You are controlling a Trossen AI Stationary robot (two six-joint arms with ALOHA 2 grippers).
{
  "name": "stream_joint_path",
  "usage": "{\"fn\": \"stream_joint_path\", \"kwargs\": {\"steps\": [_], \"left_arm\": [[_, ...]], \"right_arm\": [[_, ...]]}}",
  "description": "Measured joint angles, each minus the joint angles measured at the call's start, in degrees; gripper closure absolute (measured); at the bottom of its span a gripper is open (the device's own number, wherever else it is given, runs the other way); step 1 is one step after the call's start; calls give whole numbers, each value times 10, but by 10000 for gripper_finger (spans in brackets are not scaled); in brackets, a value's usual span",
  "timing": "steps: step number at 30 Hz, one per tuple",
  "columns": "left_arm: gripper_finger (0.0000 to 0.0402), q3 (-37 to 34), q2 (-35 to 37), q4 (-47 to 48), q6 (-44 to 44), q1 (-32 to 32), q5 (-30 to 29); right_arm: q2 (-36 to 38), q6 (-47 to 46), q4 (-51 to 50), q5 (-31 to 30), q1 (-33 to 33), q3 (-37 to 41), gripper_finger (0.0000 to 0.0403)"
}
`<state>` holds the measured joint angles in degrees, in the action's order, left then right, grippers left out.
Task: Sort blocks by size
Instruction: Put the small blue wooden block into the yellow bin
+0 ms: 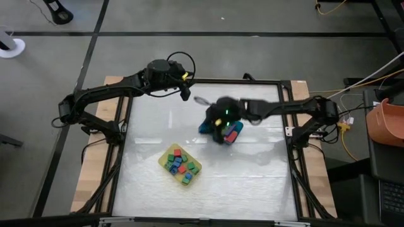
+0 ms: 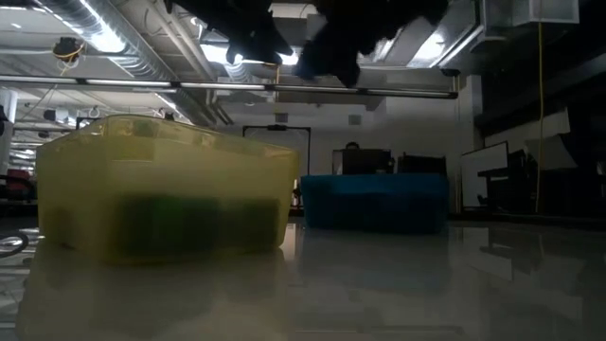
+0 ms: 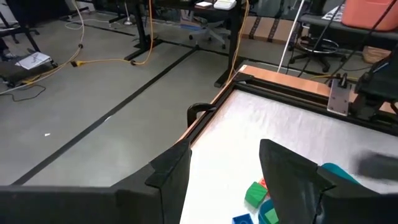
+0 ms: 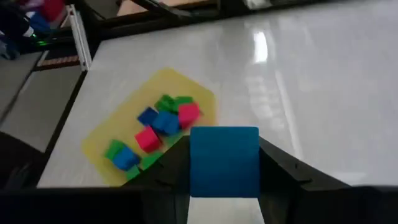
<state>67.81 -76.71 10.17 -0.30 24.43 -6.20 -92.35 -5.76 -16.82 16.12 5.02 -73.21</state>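
Observation:
My right gripper [image 4: 224, 186] is shut on a blue block [image 4: 224, 160], held above the table over the teal-blue tray [image 1: 203, 128]. That tray holds red and blue blocks [image 1: 232, 132]. The flat yellow tray [image 1: 165, 156] lies near the table's middle front with several green, red and blue blocks [image 4: 163, 121] in it. My left gripper [image 3: 227, 180] is open and empty, raised near the table's far edge [image 1: 187, 90]. Blocks [image 3: 256, 194] and the teal-blue tray [image 3: 339, 170] also show past its fingers. My right gripper pinches the blue block by its two opposite sides [image 4: 196, 163] between its two fingers [image 4: 169, 169]. The fingers slant down toward the yellow tray. The block is lifted clear of the table, its broad blue face toward the wrist camera.
The white table top is bordered by a black frame [image 1: 285, 113]. There is bare table [image 1: 252, 176] to the right of the yellow tray. In the low view the yellow tray [image 2: 161, 194] stands near and the teal-blue tray [image 2: 374, 201] stands behind it.

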Motion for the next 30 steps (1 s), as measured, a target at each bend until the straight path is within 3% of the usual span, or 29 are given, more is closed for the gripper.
{"fn": "stream_joint_path", "kwargs": {"steps": [4, 9, 18, 23, 30], "left_arm": [[221, 0, 0, 0, -7, -1, 0], [221, 0, 0, 1, -11, -1, 0], [221, 0, 0, 4, -14, -8, 0], [221, 0, 0, 17, -12, -8, 0], [221, 0, 0, 52, -12, -8, 0]], "right_arm": [[-20, 0, 40, -59, -64, 0, 258], [-63, 0, 103, -64, -107, 0, 246], [-167, -17, 279, 56, -118, 0, 264], [-210, -68, 353, 98, -118, 0, 233], [-223, -111, 363, 101, -118, 0, 198]]}}
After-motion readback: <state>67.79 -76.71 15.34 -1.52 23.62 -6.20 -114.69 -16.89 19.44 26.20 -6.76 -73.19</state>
